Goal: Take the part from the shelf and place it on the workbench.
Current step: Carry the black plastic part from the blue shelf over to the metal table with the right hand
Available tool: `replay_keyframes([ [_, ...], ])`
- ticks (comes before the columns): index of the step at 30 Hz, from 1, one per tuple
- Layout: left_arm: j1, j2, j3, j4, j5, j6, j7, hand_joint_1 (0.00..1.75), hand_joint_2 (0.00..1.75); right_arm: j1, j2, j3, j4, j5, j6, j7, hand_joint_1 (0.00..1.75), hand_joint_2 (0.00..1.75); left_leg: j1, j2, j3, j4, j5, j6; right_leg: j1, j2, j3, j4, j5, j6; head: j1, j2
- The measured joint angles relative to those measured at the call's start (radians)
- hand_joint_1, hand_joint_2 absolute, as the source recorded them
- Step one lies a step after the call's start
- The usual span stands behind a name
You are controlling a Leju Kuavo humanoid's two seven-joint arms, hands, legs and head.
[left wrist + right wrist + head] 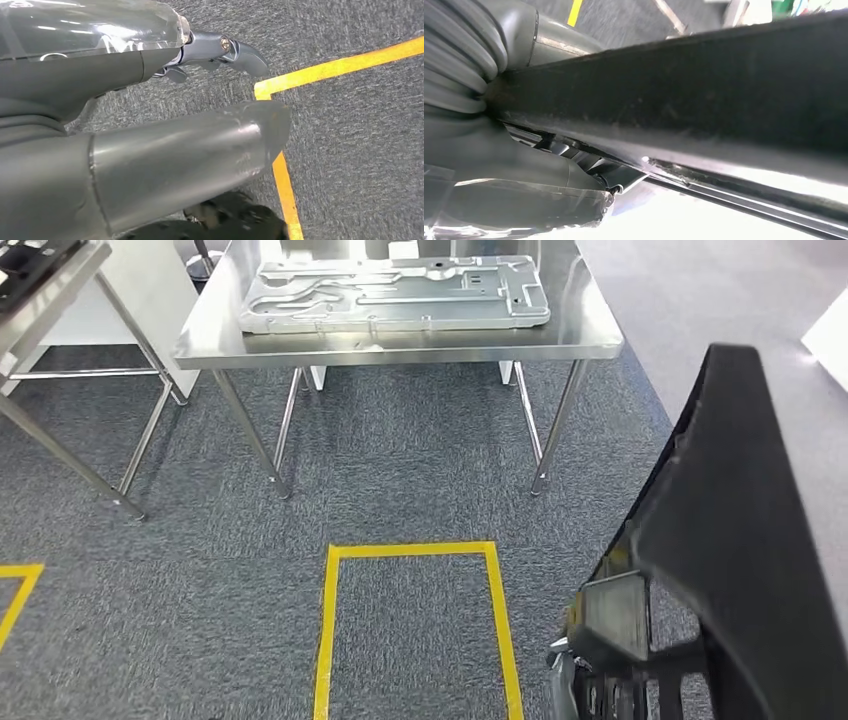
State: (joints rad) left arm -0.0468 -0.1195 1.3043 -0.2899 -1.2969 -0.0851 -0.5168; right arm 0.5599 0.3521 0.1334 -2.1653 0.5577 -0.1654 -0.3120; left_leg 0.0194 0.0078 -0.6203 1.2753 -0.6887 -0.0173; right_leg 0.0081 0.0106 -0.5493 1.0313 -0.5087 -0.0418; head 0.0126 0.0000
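Observation:
A big black part fills the right side of the head view, tilted and held up near my body. In the right wrist view this black part runs across the picture, and my right hand grips it, thumb on one side and fingers on the other. The steel workbench stands ahead across the carpet. My left hand hangs over the floor holding nothing, with a finger stretched out apart from the thumb.
A flat silver metal plate lies on the workbench top. Thin steel legs stand under it. A second steel table is at the far left. A yellow tape rectangle marks the grey carpet before the bench.

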Motion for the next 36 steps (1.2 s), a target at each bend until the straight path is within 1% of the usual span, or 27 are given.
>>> replay_keyframes([
  [1, 0.001, 0.001, 0.000, 0.000, -0.003, 0.000, 0.002, 0.00, 0.00, 0.000, 0.000, -0.004, 0.002, 0.001, -0.017, 0.018, 1.75, 1.75, -0.002, 0.000, -0.001, -0.042, 0.028, 0.006, 0.003, 0.002, 0.016, 0.000, -0.011, 0.000, 0.000, 0.000],
  [3, 0.004, 0.003, 0.001, 0.000, -0.008, 0.000, 0.006, 0.00, 0.00, -0.001, 0.000, -0.012, 0.002, 0.008, -0.048, 0.050, 1.75, 1.75, -0.010, -0.003, 0.009, -0.146, 0.133, 0.022, 0.008, 0.005, 0.043, 0.001, -0.033, 0.003, 0.002, 0.000],
  [4, 0.005, 0.005, 0.001, 0.000, -0.010, 0.000, 0.008, 0.00, 0.00, -0.001, 0.000, -0.016, 0.002, 0.017, -0.069, 0.064, 1.75, 1.75, -0.016, -0.005, 0.013, -0.179, 0.169, 0.029, 0.009, 0.007, 0.051, 0.002, -0.042, 0.006, 0.003, 0.000],
  [5, 0.007, 0.007, 0.001, -0.001, -0.012, 0.000, 0.010, 0.00, 0.00, -0.001, 0.001, -0.020, 0.001, 0.033, -0.096, 0.078, 1.75, 1.75, -0.021, -0.007, 0.016, -0.195, 0.192, 0.036, 0.008, 0.009, 0.057, 0.002, -0.049, 0.012, 0.005, 0.000],
  [8, 0.007, 0.011, 0.001, -0.004, -0.016, 0.001, 0.015, 0.00, 0.00, -0.002, 0.002, -0.036, -0.021, 0.084, -0.193, 0.120, 1.75, 1.75, -0.022, -0.011, 0.042, -0.219, 0.200, 0.052, 0.006, 0.010, 0.067, 0.025, -0.050, 0.029, 0.004, 0.000],
  [9, 0.006, 0.012, 0.001, -0.005, -0.019, 0.001, 0.017, 0.00, 0.00, -0.005, 0.002, -0.043, -0.035, 0.097, -0.215, 0.132, 1.75, 1.75, -0.018, -0.011, 0.054, -0.229, 0.199, 0.056, 0.006, 0.007, 0.059, 0.051, -0.052, 0.033, 0.005, 0.000],
  [10, 0.004, 0.012, 0.002, -0.005, -0.021, 0.000, 0.019, 0.00, 0.00, -0.010, 0.002, -0.050, -0.049, 0.112, -0.230, 0.139, 1.75, 1.75, -0.015, -0.011, 0.066, -0.236, 0.198, 0.059, 0.004, 0.004, 0.042, 0.084, -0.065, 0.037, 0.007, 0.000],
  [11, 0.003, 0.013, 0.001, -0.005, -0.024, 0.000, 0.021, 0.00, 0.00, -0.016, 0.002, -0.058, -0.062, 0.131, -0.245, 0.143, 1.75, 1.75, -0.014, -0.010, 0.073, -0.240, 0.194, 0.061, 0.000, 0.002, 0.011, 0.133, -0.087, 0.043, 0.008, 0.000],
  [13, 0.002, 0.013, 0.001, -0.005, -0.028, 0.000, 0.023, 0.00, 0.00, -0.026, 0.002, -0.076, -0.086, 0.192, -0.282, 0.141, 1.75, 1.75, -0.011, -0.010, 0.084, -0.243, 0.183, 0.060, -0.010, 0.000, -0.070, 0.236, -0.136, 0.057, 0.010, 0.000],
  [14, 0.002, 0.013, 0.001, -0.005, -0.030, -0.001, 0.023, 0.00, 0.00, -0.032, 0.001, -0.083, -0.096, 0.231, -0.299, 0.137, 1.75, 1.75, -0.009, -0.010, 0.090, -0.243, 0.176, 0.058, -0.015, -0.001, -0.103, 0.263, -0.144, 0.064, 0.010, 0.000],
  [15, 0.003, 0.013, 0.001, -0.005, -0.033, -0.002, 0.023, 0.00, 0.00, -0.038, 0.001, -0.088, -0.104, 0.275, -0.309, 0.132, 1.75, 1.75, -0.007, -0.011, 0.100, -0.243, 0.168, 0.054, -0.020, -0.002, -0.118, 0.258, -0.131, 0.069, 0.010, 0.000],
  [16, 0.003, 0.013, 0.001, -0.005, -0.036, -0.003, 0.023, 0.00, 0.00, -0.047, 0.001, -0.090, -0.110, 0.328, -0.309, 0.128, 1.75, 1.75, -0.004, -0.011, 0.113, -0.243, 0.158, 0.050, -0.024, -0.004, -0.118, 0.222, -0.096, 0.074, 0.010, 0.000],
  [18, 0.001, 0.012, 0.000, -0.004, -0.041, -0.005, 0.022, 0.00, 0.00, -0.068, 0.001, -0.090, -0.117, 0.429, -0.291, 0.127, 1.75, 1.75, 0.002, -0.011, 0.141, -0.243, 0.138, 0.040, -0.028, -0.009, -0.094, 0.105, -0.002, 0.081, 0.011, 0.000],
  [20, -0.006, 0.012, 0.000, -0.004, -0.041, -0.006, 0.020, 0.00, 0.00, -0.088, 0.000, -0.080, -0.118, 0.480, -0.265, 0.133, 1.75, 1.75, 0.003, -0.011, 0.156, -0.248, 0.120, 0.025, -0.024, -0.016, -0.079, 0.037, 0.038, 0.074, 0.016, 0.000],
  [23, -0.012, 0.012, -0.001, -0.003, -0.041, -0.008, 0.018, 0.00, 0.00, -0.109, -0.003, -0.043, -0.112, 0.474, -0.233, 0.145, 1.75, 1.75, 0.003, -0.009, 0.177, -0.250, 0.117, 0.002, -0.022, -0.014, -0.062, 0.018, 0.036, 0.044, 0.016, 0.000],
  [24, -0.014, 0.011, -0.001, -0.003, -0.041, -0.008, 0.018, 0.00, 0.00, -0.115, -0.005, -0.027, -0.109, 0.468, -0.225, 0.148, 1.75, 1.75, 0.003, -0.009, 0.176, -0.231, 0.119, -0.002, -0.023, -0.013, -0.050, 0.012, 0.035, 0.036, 0.014, 0.000],
  [25, -0.016, 0.011, -0.001, -0.003, -0.041, -0.009, 0.017, 0.00, 0.00, -0.122, -0.007, -0.009, -0.106, 0.462, -0.217, 0.150, 1.75, 1.75, 0.004, -0.008, 0.159, -0.194, 0.113, -0.005, -0.023, -0.013, -0.038, 0.007, 0.032, 0.028, 0.011, 0.000],
  [26, -0.019, 0.011, -0.001, -0.003, -0.041, -0.009, 0.016, 0.00, 0.00, -0.130, -0.008, 0.009, -0.103, 0.455, -0.210, 0.150, 1.75, 1.75, 0.005, -0.008, 0.124, -0.136, 0.098, -0.007, -0.023, -0.014, -0.027, 0.004, 0.027, 0.022, 0.008, 0.000],
  [28, -0.020, 0.011, -0.002, -0.002, -0.041, -0.009, 0.015, 0.00, 0.00, -0.144, -0.011, 0.040, -0.095, 0.448, -0.202, 0.151, 1.75, 1.75, 0.003, -0.008, 0.033, -0.009, 0.046, -0.006, -0.018, -0.015, -0.013, 0.002, 0.014, 0.014, 0.001, 0.000],
  [29, -0.018, 0.011, -0.002, -0.002, -0.041, -0.009, 0.014, 0.00, 0.00, -0.148, -0.015, 0.052, -0.090, 0.450, -0.199, 0.153, 1.75, 1.75, 0.001, -0.008, -0.004, 0.029, 0.023, -0.004, -0.015, -0.015, -0.005, 0.002, 0.006, 0.011, -0.001, 0.000],
  [30, -0.016, 0.011, -0.002, -0.001, -0.041, -0.009, 0.013, 0.00, 0.00, -0.152, -0.018, 0.062, -0.084, 0.456, -0.198, 0.158, 1.75, 1.75, 0.000, -0.008, -0.026, 0.033, 0.018, 0.000, -0.011, -0.017, 0.006, 0.002, -0.003, 0.009, -0.003, 0.000],
  [31, -0.015, 0.011, -0.002, 0.000, -0.041, -0.010, 0.012, 0.00, 0.00, -0.155, -0.023, 0.071, -0.078, 0.464, -0.198, 0.165, 1.75, 1.75, -0.002, -0.007, -0.033, 0.007, 0.036, 0.006, -0.007, -0.019, 0.018, 0.002, -0.013, 0.008, -0.005, 0.000],
  [32, -0.014, 0.011, -0.002, 0.001, -0.041, -0.010, 0.011, 0.00, 0.00, -0.158, -0.026, 0.080, -0.073, 0.471, -0.198, 0.173, 1.75, 1.75, -0.007, -0.002, -0.027, -0.048, 0.080, 0.015, -0.003, -0.024, 0.031, 0.002, -0.023, 0.007, -0.006, 0.000],
  [33, -0.014, 0.012, -0.002, 0.001, -0.041, -0.010, 0.011, 0.00, 0.00, -0.162, -0.029, 0.088, -0.068, 0.475, -0.198, 0.183, 1.75, 1.75, -0.013, 0.008, -0.016, -0.108, 0.137, 0.029, 0.001, -0.030, 0.044, 0.001, -0.033, 0.008, -0.006, 0.000],
  [34, -0.015, 0.013, -0.002, 0.002, -0.041, -0.011, 0.010, 0.00, 0.00, -0.164, -0.032, 0.094, -0.063, 0.474, -0.199, 0.190, 1.75, 1.75, -0.020, 0.019, -0.007, -0.155, 0.175, 0.039, 0.003, -0.035, 0.054, 0.001, -0.042, 0.011, -0.005, 0.000],
  [35, -0.015, 0.013, -0.002, 0.003, -0.041, -0.011, 0.009, 0.00, 0.00, -0.166, -0.035, 0.098, -0.060, 0.472, -0.199, 0.196, 1.75, 1.75, -0.026, 0.028, 0.000, -0.186, 0.199, 0.047, 0.005, -0.040, 0.062, -0.001, -0.052, 0.016, -0.005, 0.000],
  [36, -0.016, 0.014, -0.002, 0.003, -0.041, -0.011, 0.009, 0.00, 0.00, -0.168, -0.038, 0.101, -0.056, 0.470, -0.199, 0.200, 1.75, 1.75, -0.029, 0.030, 0.003, -0.199, 0.208, 0.051, 0.005, -0.044, 0.069, 0.003, -0.056, 0.022, -0.004, 0.000],
])
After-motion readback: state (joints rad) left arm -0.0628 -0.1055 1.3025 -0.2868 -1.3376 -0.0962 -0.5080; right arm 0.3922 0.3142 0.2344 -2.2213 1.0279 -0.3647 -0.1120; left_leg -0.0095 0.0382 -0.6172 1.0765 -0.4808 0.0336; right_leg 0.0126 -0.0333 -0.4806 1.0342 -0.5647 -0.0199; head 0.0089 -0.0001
